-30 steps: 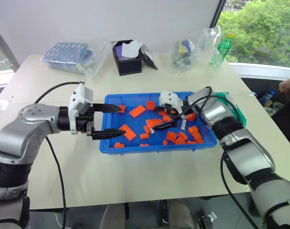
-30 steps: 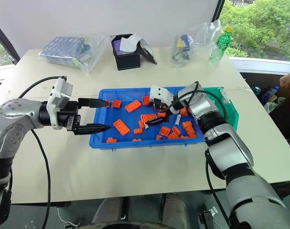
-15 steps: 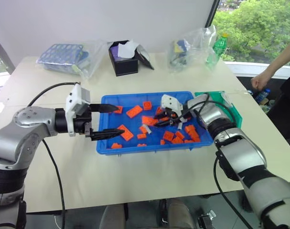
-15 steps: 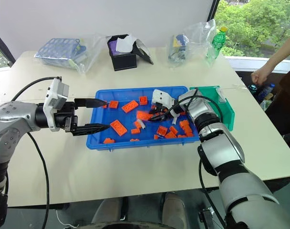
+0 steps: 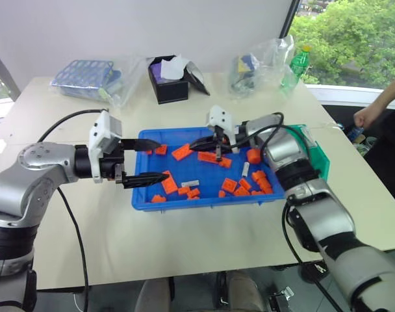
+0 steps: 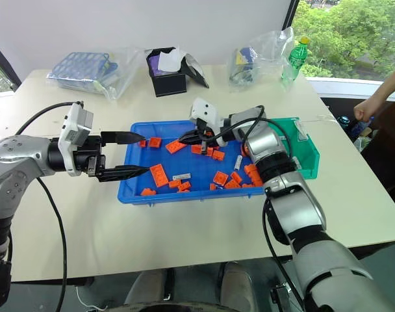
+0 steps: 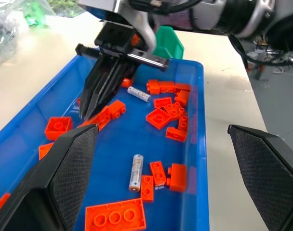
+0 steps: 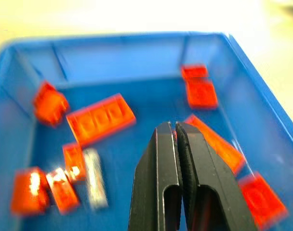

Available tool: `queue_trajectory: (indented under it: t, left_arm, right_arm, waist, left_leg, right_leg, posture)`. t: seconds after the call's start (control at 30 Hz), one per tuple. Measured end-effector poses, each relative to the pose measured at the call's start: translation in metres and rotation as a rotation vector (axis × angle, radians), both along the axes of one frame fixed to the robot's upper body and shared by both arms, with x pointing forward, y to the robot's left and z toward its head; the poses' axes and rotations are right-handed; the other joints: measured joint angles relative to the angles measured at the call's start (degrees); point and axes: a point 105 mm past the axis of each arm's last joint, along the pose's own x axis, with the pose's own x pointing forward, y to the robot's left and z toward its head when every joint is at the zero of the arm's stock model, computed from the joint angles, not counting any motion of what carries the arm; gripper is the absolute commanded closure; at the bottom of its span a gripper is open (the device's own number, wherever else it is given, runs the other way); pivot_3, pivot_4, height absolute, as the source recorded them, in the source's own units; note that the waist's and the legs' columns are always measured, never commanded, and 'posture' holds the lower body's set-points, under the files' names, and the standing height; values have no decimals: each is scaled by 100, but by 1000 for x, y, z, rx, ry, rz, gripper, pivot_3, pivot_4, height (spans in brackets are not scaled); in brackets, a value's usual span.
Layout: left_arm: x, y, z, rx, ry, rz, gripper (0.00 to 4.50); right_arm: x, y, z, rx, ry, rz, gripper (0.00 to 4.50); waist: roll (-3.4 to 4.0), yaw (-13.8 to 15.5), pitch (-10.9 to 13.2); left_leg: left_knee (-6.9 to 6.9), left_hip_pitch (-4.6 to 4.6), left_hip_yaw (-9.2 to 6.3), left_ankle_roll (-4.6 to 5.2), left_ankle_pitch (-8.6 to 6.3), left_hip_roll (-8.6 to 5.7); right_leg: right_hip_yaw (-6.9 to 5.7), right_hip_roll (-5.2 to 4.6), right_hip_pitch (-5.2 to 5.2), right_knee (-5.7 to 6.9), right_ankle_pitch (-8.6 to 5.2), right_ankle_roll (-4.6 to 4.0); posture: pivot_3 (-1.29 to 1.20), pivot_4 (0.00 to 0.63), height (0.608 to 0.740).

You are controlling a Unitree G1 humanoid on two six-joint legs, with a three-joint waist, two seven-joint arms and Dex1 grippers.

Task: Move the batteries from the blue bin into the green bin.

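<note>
Two batteries (image 7: 135,172) lying flat in blue bin (image 5: 204,201), long axes crosswise; right gripper (image 5: 199,142) closed, apparently empty; left gripper (image 5: 154,161) spread wide, empty.

Bright daylight from window at right; soft shadows; right wrist view motion-blurred, overexposed along top.

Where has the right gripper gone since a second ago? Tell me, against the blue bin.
Yes, it moved. The right gripper has lifted off the bricks in the middle of the blue bin and swung toward the far-left part, jaws now shut with nothing visibly between them.
</note>
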Motion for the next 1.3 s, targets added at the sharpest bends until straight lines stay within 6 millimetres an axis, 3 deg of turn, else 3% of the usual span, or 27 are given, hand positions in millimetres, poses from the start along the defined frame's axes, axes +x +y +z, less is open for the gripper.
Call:
queue_trajectory:
  t: [0.07,0.33,0.63,0.87,0.97,1.03,1.2,1.3]
  left_arm:
    - [0,1,0,-1,4,0,0]
    - [0,0,-3,1,17,-12,0]
    - [0,-1,-2,2,12,-12,0]
    - [-1,-2,-1,5,3,-10,0]
    - [0,-1,0,4,1,-4,0]
    - [-1,-2,0,5,-3,-4,0]
    - [-1,-2,0,5,-3,-5,0]
    - [-1,-3,-2,0,3,-12,0]
  right_arm:
    - [-10,3,-2,14,19,-5,2653]
    - [-33,-6,-38,-103,56,53,2653]
    - [-22,-16,-73,-200,67,46,2653]
    - [-16,-16,-82,-237,34,63,2653]
    - [-16,-11,-86,-222,41,67,3489]
    - [-16,-9,-85,-214,41,68,4443]
    - [-15,-12,-80,-204,34,45,4439]
    - [-12,-19,-64,-142,11,-44,4439]
  waist:
    - [-1,20,-1]
    - [-3,-14,-2]
    - [-6,-12,-3]
    - [-6,-15,-4]
    - [-8,-23,-4]
    - [-6,-17,-4]
    - [-6,-8,-3]
    - [-3,3,-2]
  left_leg:
    - [3,-2,-3,0,0,-4]
    - [7,-4,-3,0,-1,-4]
    - [8,-4,-3,0,0,-5]
    - [7,-3,-4,0,0,-5]
    - [7,-2,-4,0,0,-5]
    - [7,-2,-4,0,0,-4]
    - [9,-2,-4,0,0,-5]
    - [8,-4,-5,0,0,-5]
  right_leg:
    - [0,-1,1,-3,-1,-1]
    - [0,-2,-4,-4,-14,-11]
    - [1,-2,-2,-6,-7,2]
    - [1,-1,-2,-4,-4,3]
    - [1,-1,0,-4,-3,1]
    - [1,-1,0,-3,-3,1]
    - [1,-1,1,-4,-3,1]
    - [1,-2,0,-3,-2,0]
  posture:
    - [0,150,716]
    - [0,150,716]
    - [0,150,716]
    - [0,150,716]
    - [0,150,716]
    - [0,150,716]
    - [0,150,716]
    - [0,150,716]
